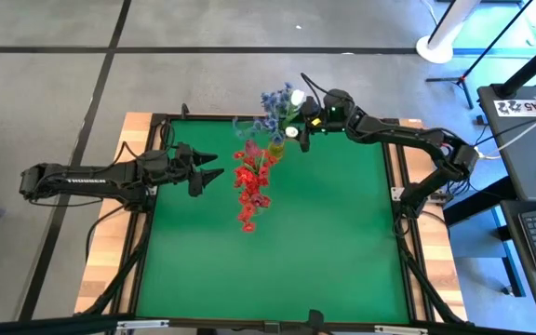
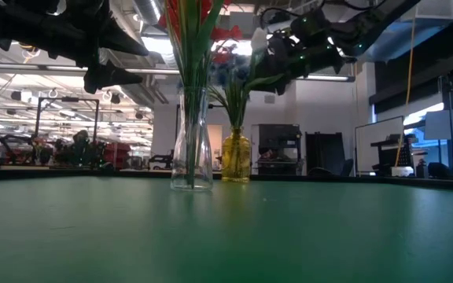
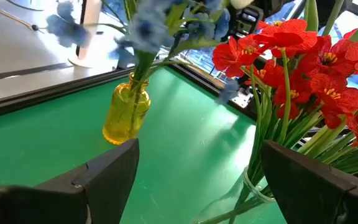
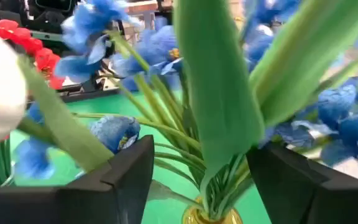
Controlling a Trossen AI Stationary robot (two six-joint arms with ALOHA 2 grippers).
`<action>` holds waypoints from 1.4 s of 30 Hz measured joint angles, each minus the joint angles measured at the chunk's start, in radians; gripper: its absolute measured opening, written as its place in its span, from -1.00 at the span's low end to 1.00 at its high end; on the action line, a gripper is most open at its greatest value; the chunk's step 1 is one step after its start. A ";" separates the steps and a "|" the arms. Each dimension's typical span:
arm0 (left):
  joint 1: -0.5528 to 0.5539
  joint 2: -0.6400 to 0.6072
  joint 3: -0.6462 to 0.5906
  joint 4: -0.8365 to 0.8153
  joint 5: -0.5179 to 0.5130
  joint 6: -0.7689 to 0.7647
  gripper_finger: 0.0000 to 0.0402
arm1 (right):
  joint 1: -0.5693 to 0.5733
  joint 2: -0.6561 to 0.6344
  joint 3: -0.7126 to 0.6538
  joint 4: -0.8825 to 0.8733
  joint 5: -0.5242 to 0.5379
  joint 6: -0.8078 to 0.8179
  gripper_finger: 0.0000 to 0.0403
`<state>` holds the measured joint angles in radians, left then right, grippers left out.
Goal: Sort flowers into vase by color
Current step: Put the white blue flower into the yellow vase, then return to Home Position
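Right gripper [image 4: 197, 171] stands partly open above the yellow vase [image 4: 213, 216], a green leaf [image 4: 219, 93] seemingly loose between its fingers.

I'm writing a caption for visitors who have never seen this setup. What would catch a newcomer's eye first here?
Most striking are the red flowers standing in a clear glass vase near the middle of the green table. Just behind it, a yellow vase holds blue flowers and a white bud, with the right gripper open right beside them. The left gripper waits open beside the red bunch.
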<state>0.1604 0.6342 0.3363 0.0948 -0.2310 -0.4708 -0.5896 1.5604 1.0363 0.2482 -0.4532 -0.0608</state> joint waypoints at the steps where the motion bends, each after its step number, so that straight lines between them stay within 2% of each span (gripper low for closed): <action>1: 0.000 0.000 0.000 0.000 0.000 0.000 0.64 | 0.000 -0.007 0.000 -0.013 0.001 0.000 0.26; 13: 0.000 0.000 0.000 0.000 0.000 0.000 0.64 | 0.000 -0.084 0.000 -0.084 0.068 -0.020 0.40; 25: 0.000 0.000 0.000 0.001 0.000 0.000 0.64 | 0.000 -0.151 0.000 -0.100 0.105 -0.023 0.41; 29: 0.000 0.000 0.000 0.001 0.000 0.000 0.64 | 0.000 -0.194 0.000 -0.113 0.106 -0.024 0.41; 35: 0.000 0.000 0.000 0.007 0.000 0.000 0.64 | 0.000 -0.279 0.000 -0.169 0.198 -0.055 0.41; 42: 0.000 0.000 0.005 0.033 0.000 0.006 0.64 | 0.000 -0.369 0.000 -0.199 0.202 -0.056 0.41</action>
<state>0.1604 0.6346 0.3409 0.1277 -0.2306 -0.4648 -0.5896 1.1919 1.0363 0.0497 -0.2512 -0.1173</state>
